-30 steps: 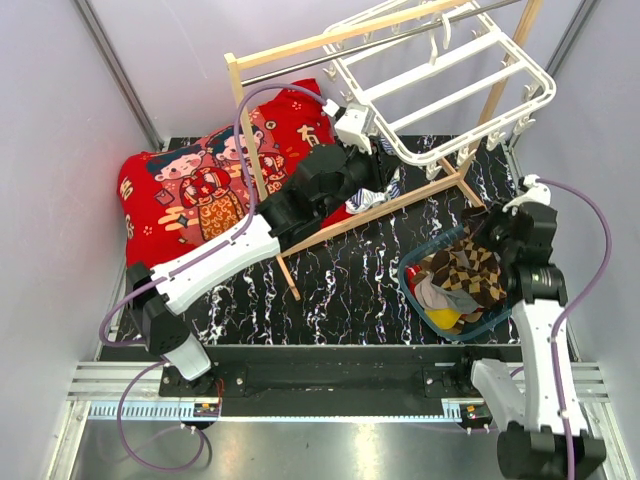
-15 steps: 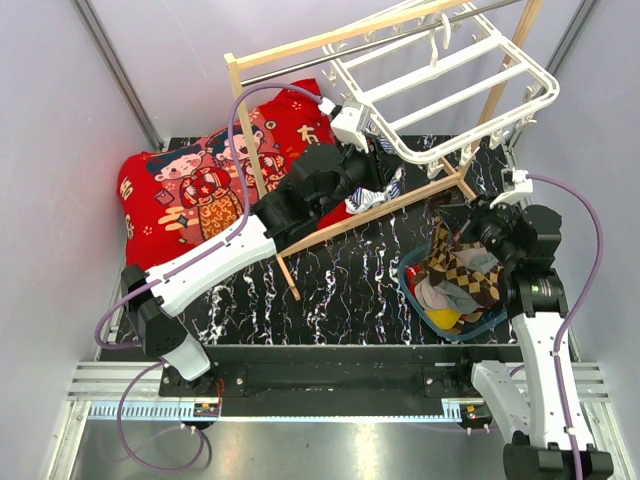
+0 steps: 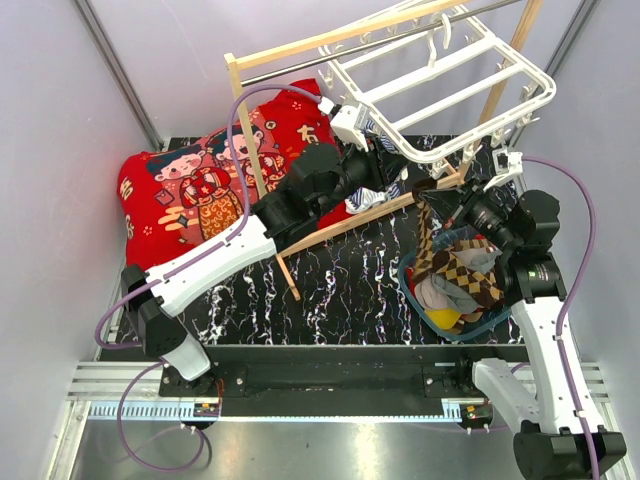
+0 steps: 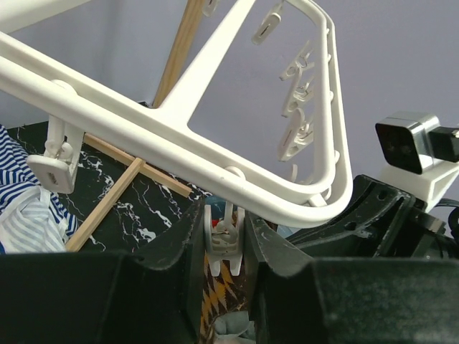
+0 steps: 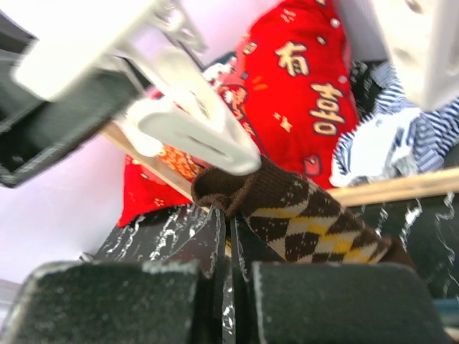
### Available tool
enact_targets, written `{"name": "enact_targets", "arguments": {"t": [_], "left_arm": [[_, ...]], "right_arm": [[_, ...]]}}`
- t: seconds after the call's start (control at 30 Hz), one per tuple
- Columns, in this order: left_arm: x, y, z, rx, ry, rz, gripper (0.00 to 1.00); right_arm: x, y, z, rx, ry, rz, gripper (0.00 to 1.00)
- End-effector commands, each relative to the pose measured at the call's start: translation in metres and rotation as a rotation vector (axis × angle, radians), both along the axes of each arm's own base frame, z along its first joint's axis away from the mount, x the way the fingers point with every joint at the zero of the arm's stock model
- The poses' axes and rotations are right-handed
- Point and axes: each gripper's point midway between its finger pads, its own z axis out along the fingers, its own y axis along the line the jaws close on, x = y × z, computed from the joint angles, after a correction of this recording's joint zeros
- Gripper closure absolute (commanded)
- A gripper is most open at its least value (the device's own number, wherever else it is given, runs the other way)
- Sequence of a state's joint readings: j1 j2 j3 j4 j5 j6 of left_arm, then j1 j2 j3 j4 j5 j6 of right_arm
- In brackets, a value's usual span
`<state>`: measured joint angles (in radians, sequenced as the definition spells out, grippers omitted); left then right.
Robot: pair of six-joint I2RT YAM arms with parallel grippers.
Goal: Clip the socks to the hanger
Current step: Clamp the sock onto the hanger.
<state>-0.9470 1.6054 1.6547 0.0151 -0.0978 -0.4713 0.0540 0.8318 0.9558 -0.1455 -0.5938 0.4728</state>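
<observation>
The white grid hanger [image 3: 440, 90] hangs from the wooden rack; it also fills the left wrist view [image 4: 179, 136]. My left gripper [image 3: 400, 185] is shut on one dangling clip peg [image 4: 226, 240] at the hanger's near corner, its fingers squeezing the peg from both sides. My right gripper [image 3: 440, 195] is shut on the cuff of a brown diamond-checkered sock [image 3: 432, 245] and holds it up just below that peg. In the right wrist view the sock's cuff [image 5: 237, 186] touches the white clip [image 5: 193, 129]. More socks [image 3: 465, 285] lie in the basket.
The blue basket [image 3: 412, 290] sits at the right under the raised sock. The wooden rack's poles [image 3: 300, 45] cross the back and middle. A red printed cushion [image 3: 200, 180] lies at the left. A blue-and-white striped cloth [image 3: 365, 200] lies under the left wrist.
My right gripper has risen up and to the left from the basket, drawing the checkered sock out to the clip peg. The left arm has hardly moved.
</observation>
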Motion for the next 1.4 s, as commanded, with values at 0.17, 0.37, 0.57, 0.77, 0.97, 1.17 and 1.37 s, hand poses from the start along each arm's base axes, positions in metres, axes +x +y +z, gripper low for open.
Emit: {"name": "enact_targets", "arguments": {"t": [0.17,0.37,0.57,0.77,0.97,1.17,1.37], "left_arm": [[-0.005,0.001,0.037,-0.095,-0.049,-0.02,1.0],[-0.005,0.0,0.037,-0.093,-0.049,-0.026,1.0],[-0.004,-0.002,0.033,-0.086,-0.044,-0.03,1.0],[-0.005,-0.001,0.033,-0.078,-0.048,-0.028,1.0],[-0.005,-0.001,0.032,-0.068,-0.048,-0.032,1.0],[-0.005,-0.001,0.029,-0.055,-0.05,-0.031,1.0],[-0.006,0.001,0.031,-0.054,-0.055,-0.03,1.0]], "right_arm": [[-0.01,0.018,0.044,0.038,-0.118,0.076,1.0],[-0.011,0.024,0.045,0.04,-0.115,0.102,1.0],[-0.012,0.031,0.047,0.042,-0.119,0.124,1.0],[-0.013,0.037,0.054,0.041,-0.135,0.137,1.0],[-0.011,0.038,0.057,0.04,-0.142,0.133,1.0],[-0.009,0.039,0.065,0.041,-0.164,0.131,1.0],[-0.004,0.039,0.068,0.039,-0.177,0.123,1.0]]}}
